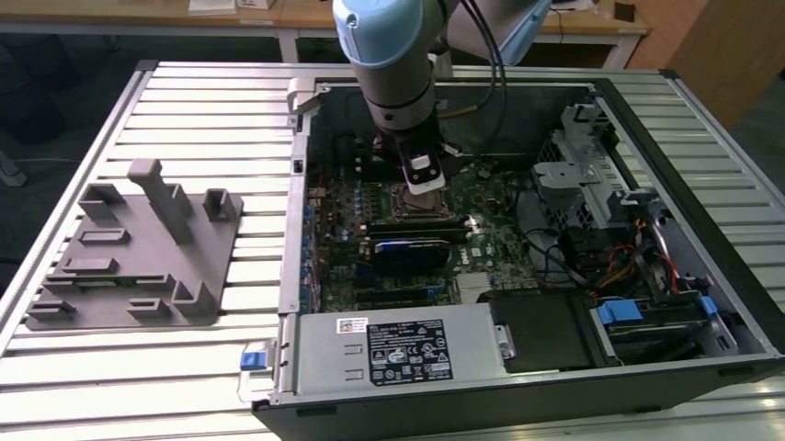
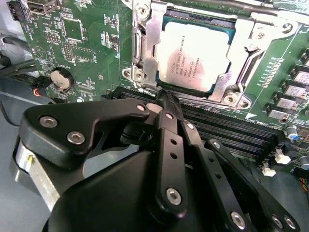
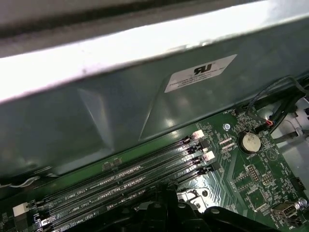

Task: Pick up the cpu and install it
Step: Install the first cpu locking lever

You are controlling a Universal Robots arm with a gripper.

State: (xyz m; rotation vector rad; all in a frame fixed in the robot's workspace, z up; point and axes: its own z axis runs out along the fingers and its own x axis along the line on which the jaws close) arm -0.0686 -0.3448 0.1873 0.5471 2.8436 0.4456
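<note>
Silver-topped, the cpu (image 2: 194, 57) lies flat in its socket on the green motherboard (image 2: 82, 43), framed by the metal retention bracket (image 2: 145, 48) with screws at its corners. In the exterior view the cpu (image 1: 415, 200) sits inside the open computer case (image 1: 687, 303), towards the far side of the board. The gripper (image 2: 166, 99) hangs just over the chip's near edge; its black fingers (image 2: 169, 121) meet in a narrow point with no gap, so the jaws are closed and hold nothing. Whether the tip touches the bracket or hovers just clear of it cannot be told. In the exterior view the gripper (image 1: 424, 184) points down at a slant from the grey-and-blue arm (image 1: 386, 55).

Just beside the socket run the black memory slots (image 2: 231, 130), seen also in the first wrist view (image 3: 125, 179) with white latches at their ends. A round coin battery (image 2: 62, 77) sits on the board near them, well apart from the socket; the first wrist view shows it (image 3: 250, 142) too, below the grey case wall (image 3: 96, 111) with its white label.

On the exterior view's left, a grey plastic fixture (image 1: 135, 253) rests on the slatted metal desk (image 1: 184, 377), beside the case. A silver power supply (image 1: 392, 347) fills the near side of the case.
</note>
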